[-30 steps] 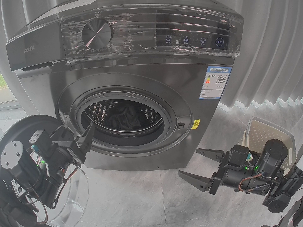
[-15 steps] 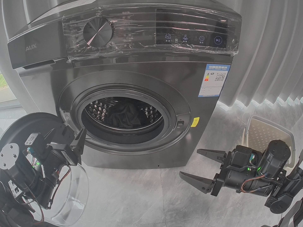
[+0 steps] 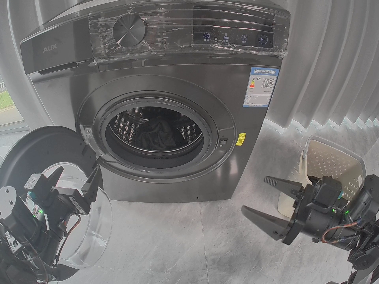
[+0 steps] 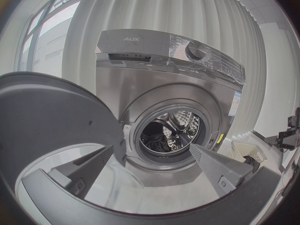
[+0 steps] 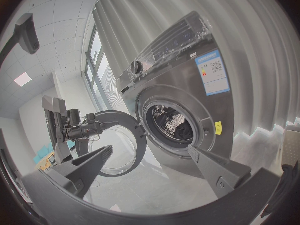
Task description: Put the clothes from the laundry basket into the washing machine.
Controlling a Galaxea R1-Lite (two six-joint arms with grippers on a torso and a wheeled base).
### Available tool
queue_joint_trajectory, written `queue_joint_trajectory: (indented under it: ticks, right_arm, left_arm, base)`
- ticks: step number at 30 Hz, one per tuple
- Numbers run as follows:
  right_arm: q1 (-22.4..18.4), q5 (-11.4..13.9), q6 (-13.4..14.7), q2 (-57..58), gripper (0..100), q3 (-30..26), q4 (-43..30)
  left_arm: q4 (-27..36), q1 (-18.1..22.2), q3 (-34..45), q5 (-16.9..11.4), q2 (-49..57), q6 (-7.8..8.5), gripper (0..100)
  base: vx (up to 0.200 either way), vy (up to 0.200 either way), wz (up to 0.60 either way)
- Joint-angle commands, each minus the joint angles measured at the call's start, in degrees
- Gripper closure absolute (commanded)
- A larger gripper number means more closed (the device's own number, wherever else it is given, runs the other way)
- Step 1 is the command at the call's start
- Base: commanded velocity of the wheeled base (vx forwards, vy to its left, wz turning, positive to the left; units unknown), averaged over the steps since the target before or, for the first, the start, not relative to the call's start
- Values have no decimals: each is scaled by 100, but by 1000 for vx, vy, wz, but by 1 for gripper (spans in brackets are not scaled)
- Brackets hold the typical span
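The washing machine (image 3: 158,75) is being shown across the upper centre of the head view, its round door (image 3: 43,150) being held swung open at the lower left. A dark garment (image 3: 156,133) is being seen lying crumpled low in the drum (image 3: 126,127), just left of the opening's centre. The laundry basket (image 3: 335,162) is being seen at the lower right on the grey floor (image 3: 177,241). Dark cloth can be made out draped over its rim, and its bottom is being hidden by the right arm.

The left gripper (image 3: 78,174) is being held in front of the door's glass at the lower left, its fingers (image 4: 215,166) spread wide with nothing between them. The right gripper (image 3: 256,194) is being held above the floor at the lower right, just beside the basket, its fingers (image 5: 212,167) likewise spread wide and empty.

The clothing is being judged soft, limp and light, likely to drape and trail once lifted. A hold is probably best taken on a bunched fold near the middle of a piece, not on a loose edge, so that less cloth is being left to catch on the door seal.
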State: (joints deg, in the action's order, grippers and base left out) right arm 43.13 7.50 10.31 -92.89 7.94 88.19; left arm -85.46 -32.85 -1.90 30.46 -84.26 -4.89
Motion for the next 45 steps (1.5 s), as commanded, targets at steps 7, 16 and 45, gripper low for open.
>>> queue_joint_trajectory:
  ticks: [7,16,45]
  right_arm:
    - [-525,-161,-29,1590,0,-750,-30]
    - [-1896,-64,-275,2935,0,-794,-856]
    - [-3548,182,-856,7619,0,-583,-5373]
  left_arm:
    - [477,490,190,-304,929,67,0]
    - [2042,490,190,-313,1905,-21,0]
    - [5786,904,190,-436,5965,137,0]
  base:
    - [-29,0,0]
    - [-67,0,0]
    - [-62,0,0]
